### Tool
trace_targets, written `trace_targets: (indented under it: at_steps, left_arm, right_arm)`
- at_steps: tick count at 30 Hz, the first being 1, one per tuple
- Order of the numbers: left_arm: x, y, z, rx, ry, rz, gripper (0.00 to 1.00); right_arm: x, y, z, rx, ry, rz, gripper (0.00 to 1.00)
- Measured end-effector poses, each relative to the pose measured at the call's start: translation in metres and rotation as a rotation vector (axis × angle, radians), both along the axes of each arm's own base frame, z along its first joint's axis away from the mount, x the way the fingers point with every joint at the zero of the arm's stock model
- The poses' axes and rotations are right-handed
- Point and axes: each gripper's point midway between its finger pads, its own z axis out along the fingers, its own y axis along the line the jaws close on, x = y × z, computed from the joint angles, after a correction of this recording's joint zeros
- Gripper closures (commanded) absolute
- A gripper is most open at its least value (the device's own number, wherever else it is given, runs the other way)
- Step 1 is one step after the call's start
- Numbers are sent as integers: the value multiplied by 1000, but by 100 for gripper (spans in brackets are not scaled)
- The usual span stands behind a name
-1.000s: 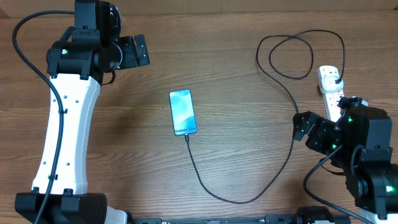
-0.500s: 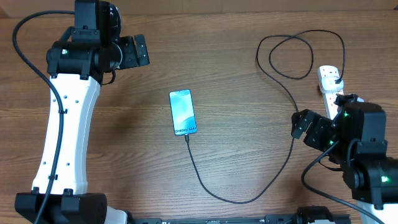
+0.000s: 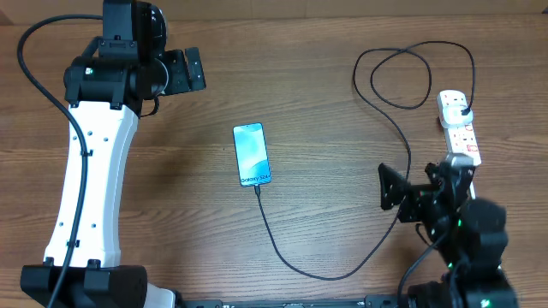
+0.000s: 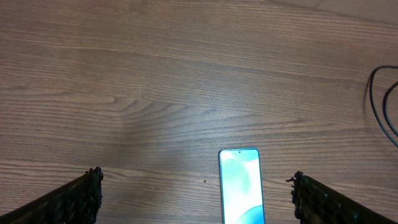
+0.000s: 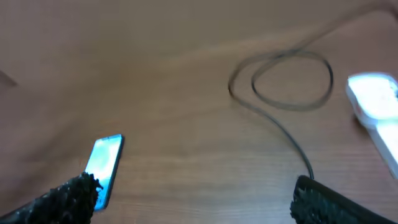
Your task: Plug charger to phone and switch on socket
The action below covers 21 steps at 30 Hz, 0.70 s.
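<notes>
The phone lies flat at the table's middle, screen lit; the charger's connector tip sits at the phone's near end. The thin black cable runs in a curve to the right and loops up to its black plug seated in the white socket strip at the right. My left gripper is open and empty at the far left; its view shows the phone between its fingers. My right gripper is open and empty, just below the strip; its blurred view shows the phone, cable loop and strip.
The left arm's white body stands along the table's left side. The right arm's wrist reaches in from the near edge, right of centre. The cable's loops lie on the wood at the far right.
My right arm has pulled back toward the near edge and away from the socket strip, which now shows more fully. The left arm, phone and cable have not moved.
</notes>
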Motion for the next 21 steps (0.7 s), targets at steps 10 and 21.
trace_targets:
  at_steps: [10, 21]
  left_arm:
    - [0, 0, 0, 0, 0, 0, 0]
    - [0, 0, 0, 0, 1, 0, 0]
  right_arm:
    - [-9, 12, -12, -49, -303, 94, 0]
    - [-7, 10, -5, -59, -514, 79, 0]
